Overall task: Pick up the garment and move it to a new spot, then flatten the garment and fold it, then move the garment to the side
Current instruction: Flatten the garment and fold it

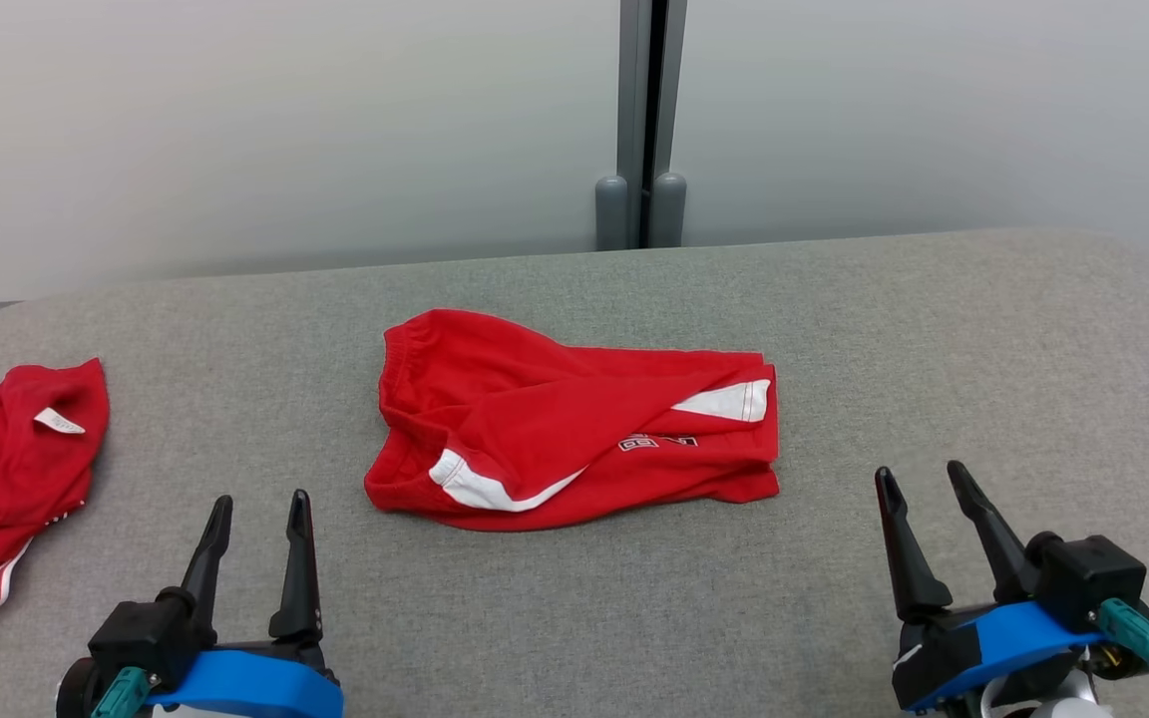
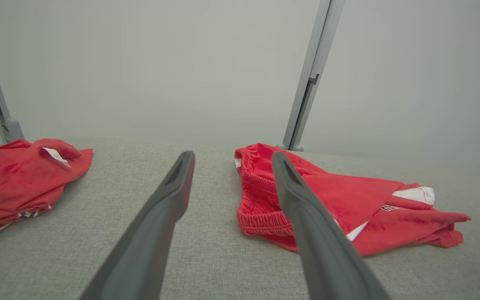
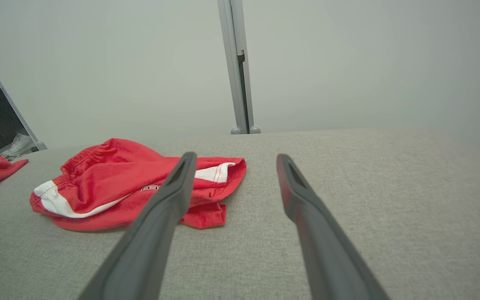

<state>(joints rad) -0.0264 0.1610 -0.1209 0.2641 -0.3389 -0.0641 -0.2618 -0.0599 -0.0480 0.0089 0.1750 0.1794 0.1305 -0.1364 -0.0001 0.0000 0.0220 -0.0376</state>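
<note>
Red garment [image 1: 574, 429] lies rumpled at frame centre on the worktop [image 1: 834, 319], with left end effector [image 1: 260, 502] lower left and right end effector [image 1: 919, 474] lower right, both spread and empty; lifting well likely means pinching opposite ends evenly.

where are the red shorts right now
Head view: the red shorts lie at the middle of the grey table, ahead of and between the left gripper and right gripper, with another red garment to their left.

no legible text; logo [image 1: 656, 442] on red shorts [image 1: 535, 419] unreadable; tag [image 1: 59, 422] on second garment [image 1: 6, 469] blurred.
</note>
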